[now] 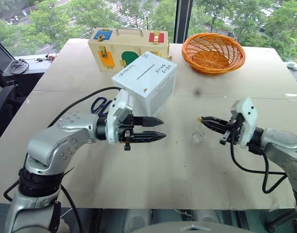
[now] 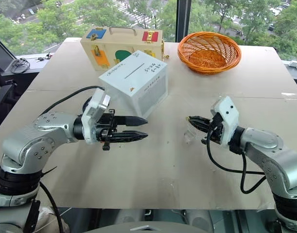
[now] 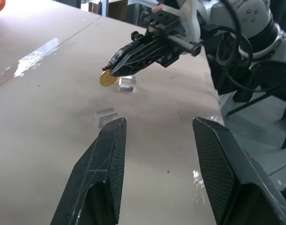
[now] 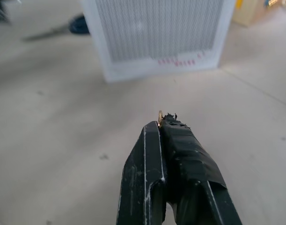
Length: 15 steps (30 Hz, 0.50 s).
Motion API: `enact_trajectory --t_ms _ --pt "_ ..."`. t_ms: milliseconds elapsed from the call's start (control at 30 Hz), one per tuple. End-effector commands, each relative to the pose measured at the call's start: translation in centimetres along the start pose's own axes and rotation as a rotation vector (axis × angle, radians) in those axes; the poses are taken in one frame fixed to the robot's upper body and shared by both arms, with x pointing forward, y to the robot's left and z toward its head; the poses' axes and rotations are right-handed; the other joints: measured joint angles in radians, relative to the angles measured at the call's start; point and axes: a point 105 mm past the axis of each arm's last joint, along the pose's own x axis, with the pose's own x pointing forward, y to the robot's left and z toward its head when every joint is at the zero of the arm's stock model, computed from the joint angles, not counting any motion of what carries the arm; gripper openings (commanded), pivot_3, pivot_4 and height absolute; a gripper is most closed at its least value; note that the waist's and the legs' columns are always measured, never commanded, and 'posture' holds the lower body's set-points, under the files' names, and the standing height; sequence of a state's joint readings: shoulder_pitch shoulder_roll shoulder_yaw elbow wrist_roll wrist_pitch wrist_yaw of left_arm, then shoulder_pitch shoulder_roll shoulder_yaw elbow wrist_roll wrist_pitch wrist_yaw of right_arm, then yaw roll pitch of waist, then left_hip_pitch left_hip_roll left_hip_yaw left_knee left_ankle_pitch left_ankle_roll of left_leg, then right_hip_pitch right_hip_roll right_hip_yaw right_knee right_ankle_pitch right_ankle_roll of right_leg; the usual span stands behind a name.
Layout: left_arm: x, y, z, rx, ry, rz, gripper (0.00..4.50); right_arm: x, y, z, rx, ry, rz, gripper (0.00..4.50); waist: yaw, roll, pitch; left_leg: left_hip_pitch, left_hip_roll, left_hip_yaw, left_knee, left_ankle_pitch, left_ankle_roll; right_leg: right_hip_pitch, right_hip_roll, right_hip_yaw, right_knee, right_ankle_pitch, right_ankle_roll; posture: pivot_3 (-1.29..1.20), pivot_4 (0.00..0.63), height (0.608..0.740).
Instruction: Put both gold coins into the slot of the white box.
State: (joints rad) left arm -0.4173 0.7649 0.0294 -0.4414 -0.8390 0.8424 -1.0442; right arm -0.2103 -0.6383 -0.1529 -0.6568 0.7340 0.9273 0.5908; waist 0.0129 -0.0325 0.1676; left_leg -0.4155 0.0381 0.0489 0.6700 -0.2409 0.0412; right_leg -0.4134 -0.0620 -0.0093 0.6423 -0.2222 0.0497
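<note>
While the right gripper (image 3: pixel 110 71) is clamped shut on one small shiny gold coin (image 3: pixel 107 78), the grip sits only at the very fingertips, with most of the disc protruding below them. Such a thin pinch is judged marginal: a jolt or a wrist roll on the way to the box could let the coin slip and drop to the pale wooden tabletop (image 1: pixel 153 170).

The white cube-like box with a slit in its top (image 1: pixel 145 79) stands well apart from the coin, beyond the left gripper (image 1: pixel 158 129), which hangs half open and empty. The slit (image 1: pixel 145 72) is narrow; a coin presented tilted or crosswise would likely jam or skid off the lid. Two small clear plastic holders (image 3: pixel 106 115) lie below the raised coin.
</note>
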Motion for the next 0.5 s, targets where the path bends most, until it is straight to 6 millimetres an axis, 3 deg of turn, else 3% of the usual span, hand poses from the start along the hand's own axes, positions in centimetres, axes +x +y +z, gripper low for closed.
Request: enact_trajectory --t_ms 33,100,500 --pt "0.8 -0.1 2.1 0.002 -0.059 -0.077 2.0 -0.9 3.5 4.7 -0.016 -0.184 0.19 0.01 0.0 0.0 0.001 0.0 0.0 0.0 0.0 0.0 0.0 0.0 0.0 0.0 0.0 0.0 0.0 0.0 0.15 0.74" --pt "1.4 0.2 3.0 0.021 -0.069 -0.104 1.52 -1.3 5.1 6.4 -0.012 -0.237 0.276 0.0 0.0 0.0 0.001 0.0 0.0 -0.001 0.0 0.0 0.0 0.0 0.001 0.0 0.0 0.0 0.0 0.0 0.15 0.74" --pt "2.8 0.1 5.7 0.032 -0.117 -0.213 1.52 -1.5 6.4 8.0 -0.008 -0.229 0.313 0.0 -0.001 0.0 0.001 -0.001 0.0 0.0 0.0 0.0 0.0 0.0 0.001 0.0 -0.001 0.0 0.0 0.0 0.15 0.74"
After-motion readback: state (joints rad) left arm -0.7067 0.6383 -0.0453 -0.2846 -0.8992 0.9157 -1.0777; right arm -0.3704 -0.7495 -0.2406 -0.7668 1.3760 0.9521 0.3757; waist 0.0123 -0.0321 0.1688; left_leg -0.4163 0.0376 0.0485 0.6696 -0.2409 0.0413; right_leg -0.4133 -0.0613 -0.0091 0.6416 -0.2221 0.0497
